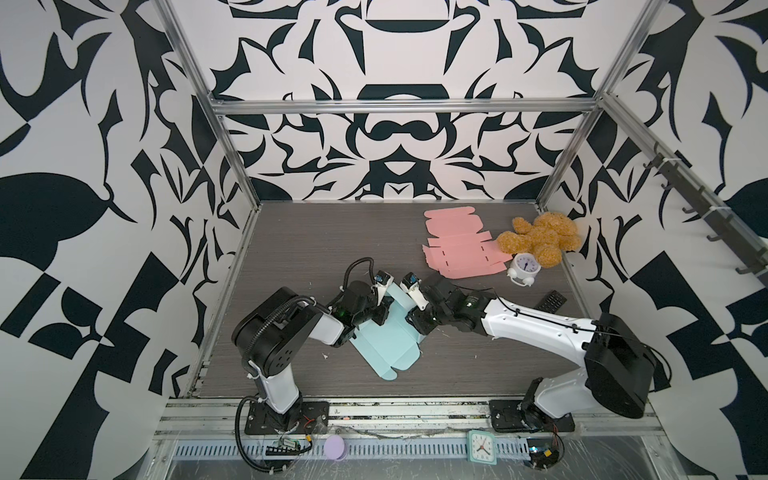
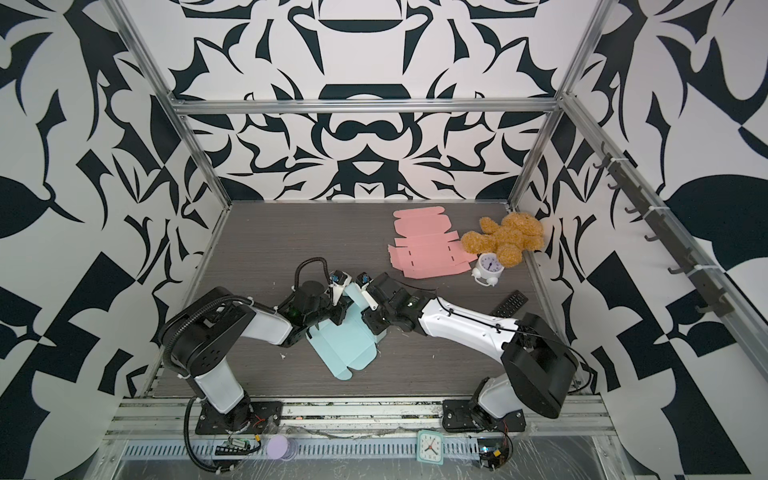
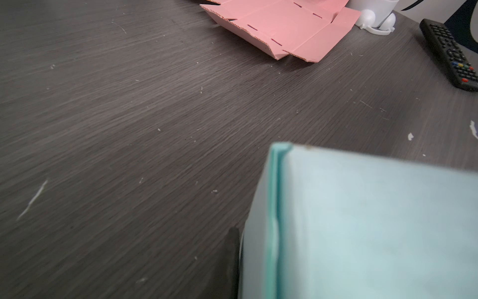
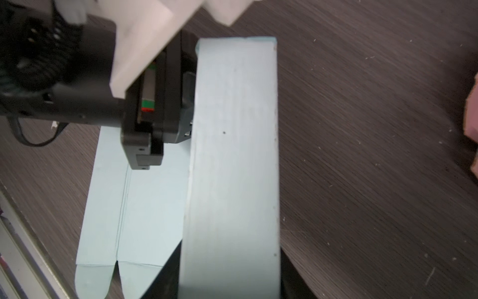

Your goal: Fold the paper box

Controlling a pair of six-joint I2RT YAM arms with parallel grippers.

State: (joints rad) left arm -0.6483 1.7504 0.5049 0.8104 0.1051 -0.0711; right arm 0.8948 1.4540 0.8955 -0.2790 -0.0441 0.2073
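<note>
In both top views the blue paper box [image 1: 386,349] [image 2: 345,347] lies on the dark table [image 1: 291,249] [image 2: 257,249]. It is partly folded, with its round flaps flat at the near end. The left gripper [image 1: 376,316] [image 2: 337,313] is at the left side of the box's far end. The right gripper [image 1: 415,322] [image 2: 372,323] is at the right side of the box. Far behind the box and to its right lies a flat pink card [image 1: 461,249] [image 2: 428,249]. A teddy bear [image 1: 544,237] [image 2: 509,237], a white alarm clock [image 1: 525,268] [image 2: 490,268] and a remote [image 1: 550,300] [image 2: 510,303] sit even further to the right of the box. In the left wrist view a wall of the box [image 3: 362,220] stands up close to the camera. One dark finger [image 3: 231,259] presses on the outside of it, so the jaws are squeezed together on that wall. The pink card [image 3: 284,28], the clock [image 3: 375,18] and the remote [image 3: 450,54] are well apart from the box. In the right wrist view the box's raised wall [image 4: 232,155] fills the middle, and the left gripper [image 4: 192,103] touches its side. The right gripper's dark fingers [image 4: 168,279] sit on each side of this wall. I cannot tell if they are squeezing it.
</note>
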